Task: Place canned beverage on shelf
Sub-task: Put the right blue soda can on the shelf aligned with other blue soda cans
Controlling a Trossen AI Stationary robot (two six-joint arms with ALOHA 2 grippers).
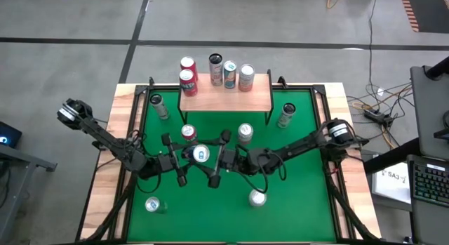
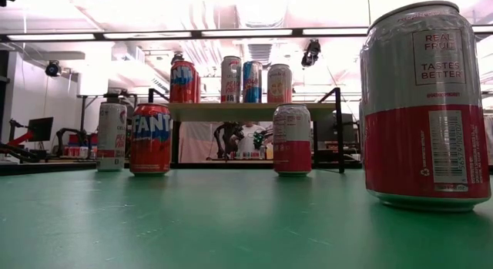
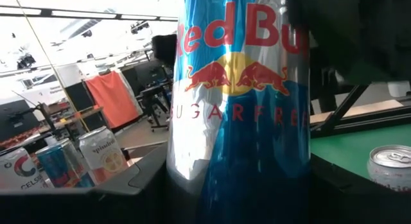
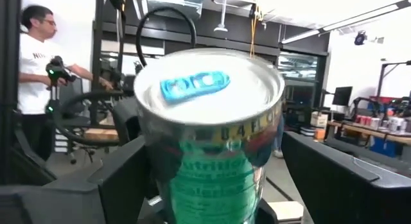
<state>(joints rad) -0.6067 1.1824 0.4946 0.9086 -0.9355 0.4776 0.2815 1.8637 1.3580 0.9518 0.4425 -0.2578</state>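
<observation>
A blue-and-silver Red Bull can with a blue tab hangs above the middle of the green table, and my left gripper is shut on it from the left. It fills the left wrist view. My right gripper comes from the table's right and is open. Its fingers stand on either side of the can's upper part, below the rim, and I see no touch. The shelf stands at the table's far edge. The held can is outside the low view. My left gripper pinches the can's side wall between its two fingers. They reach in roughly level from the table's left. The can stands upright in the hold, lifted clear of the table.
Several cans stand on the shelf's top. Loose cans stand on the table: a red one, a silver one, two beside the shelf legs, two near the front. A person stands beyond the table.
</observation>
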